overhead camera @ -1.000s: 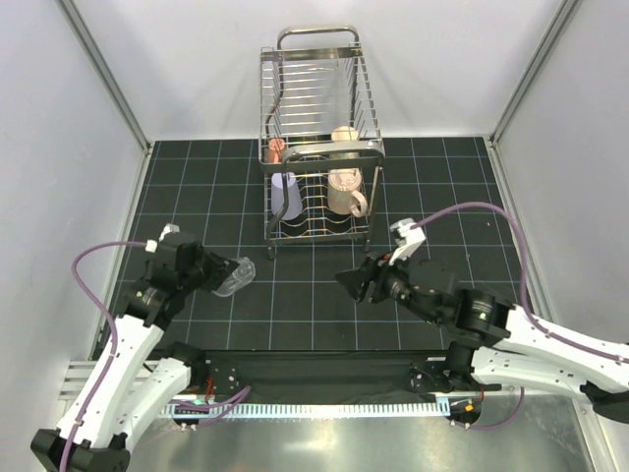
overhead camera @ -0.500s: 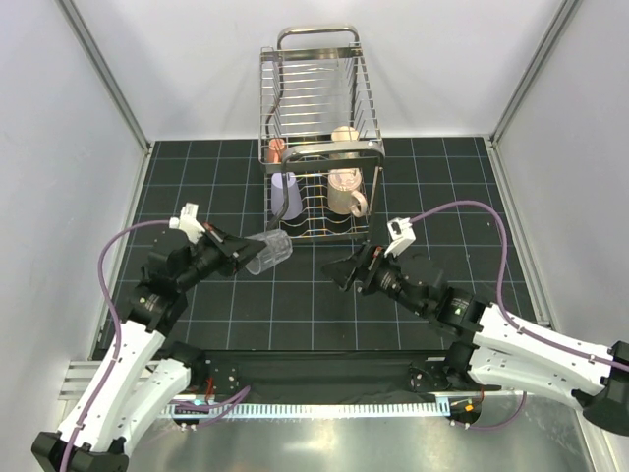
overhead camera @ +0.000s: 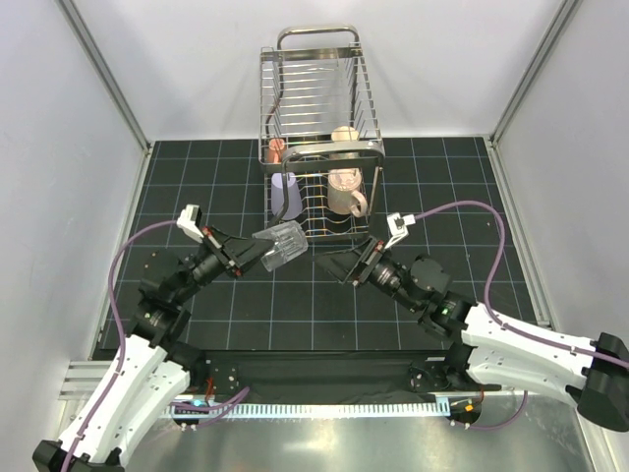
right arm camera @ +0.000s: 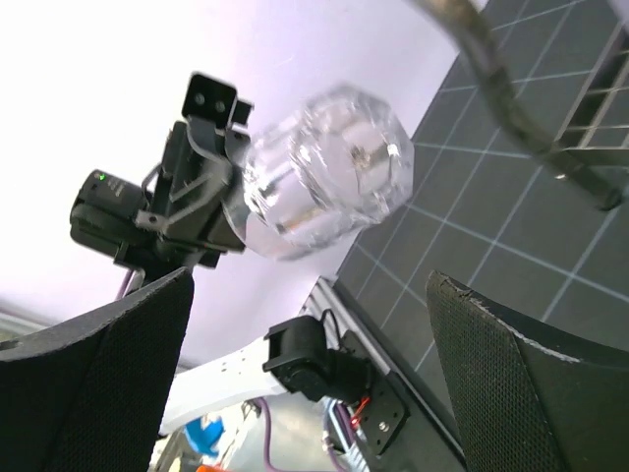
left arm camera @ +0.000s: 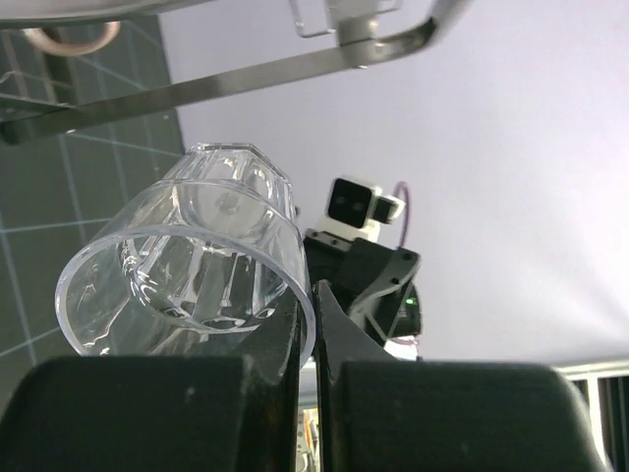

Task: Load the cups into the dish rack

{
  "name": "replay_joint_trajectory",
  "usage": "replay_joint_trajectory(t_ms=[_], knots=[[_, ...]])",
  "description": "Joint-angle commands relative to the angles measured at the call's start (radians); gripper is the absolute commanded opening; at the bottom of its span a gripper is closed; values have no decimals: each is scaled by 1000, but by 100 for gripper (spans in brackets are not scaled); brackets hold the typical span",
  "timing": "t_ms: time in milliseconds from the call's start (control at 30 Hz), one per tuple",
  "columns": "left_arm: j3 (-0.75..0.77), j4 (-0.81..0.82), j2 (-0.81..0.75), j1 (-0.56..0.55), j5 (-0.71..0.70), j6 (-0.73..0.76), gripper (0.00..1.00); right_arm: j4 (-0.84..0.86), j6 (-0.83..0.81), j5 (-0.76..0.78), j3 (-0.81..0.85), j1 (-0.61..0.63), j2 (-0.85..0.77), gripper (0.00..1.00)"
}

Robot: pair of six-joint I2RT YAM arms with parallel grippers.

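The clear drinking glass (overhead camera: pixel 280 244) hangs on its side just in front of the dish rack (overhead camera: pixel 316 98), with my left gripper (overhead camera: pixel 257 252) shut on its rim. The left wrist view shows that rim pinched between the jaws (left arm camera: pixel 313 317), glass (left arm camera: pixel 187 265) to the left. My right gripper (overhead camera: pixel 332 265) stands open a little to the right of the glass, its fingers (right arm camera: pixel 536 383) spread wide and empty, the glass (right arm camera: pixel 329 172) ahead of them. In the rack's lower tier stand a lavender tumbler (overhead camera: pixel 285 195) and a tan mug (overhead camera: pixel 345 193); a pinkish mug (overhead camera: pixel 344 136) sits above.
The rack stands at the back middle of the black gridded mat (overhead camera: pixel 442 187). White walls (overhead camera: pixel 69 147) close in the left, right and back. A steel rail of the rack (left arm camera: pixel 236 79) crosses the top of the left wrist view.
My left arm has carried the glass right and forward, up to the rack's front. My right gripper has opened wide and moved left toward the glass.
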Motion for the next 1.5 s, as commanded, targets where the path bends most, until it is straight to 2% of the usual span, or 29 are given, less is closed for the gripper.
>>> replay_joint_trajectory(t_ms=[0, 133, 233, 567, 833, 1067, 1333, 1367, 1433, 1467], knots=[[56, 173, -13, -5, 53, -22, 1, 191, -3, 17, -19, 42, 34, 100], [80, 250, 20, -11, 90, -22, 1, 312, -10, 48, -23, 68, 81, 100], [97, 293, 30, -21, 106, -25, 0, 322, -23, 50, 11, 74, 106, 100], [140, 329, 33, -24, 146, -19, 0, 509, -40, 4, 109, 92, 259, 100], [143, 358, 32, -27, 163, -29, 1, 446, -113, 28, 201, 92, 244, 100], [142, 413, 32, -31, 177, -48, 0, 480, -118, 22, 269, 91, 287, 97], [137, 453, 15, -36, 177, -58, 0, 472, -104, 8, 312, 91, 330, 88], [137, 455, 13, -36, 177, -58, 0, 472, -99, -4, 318, 92, 336, 82], [137, 456, 12, -37, 174, -58, 1, 474, -101, -19, 324, 92, 341, 76], [136, 458, 12, -37, 171, -57, 0, 474, -99, -25, 330, 91, 342, 67]])
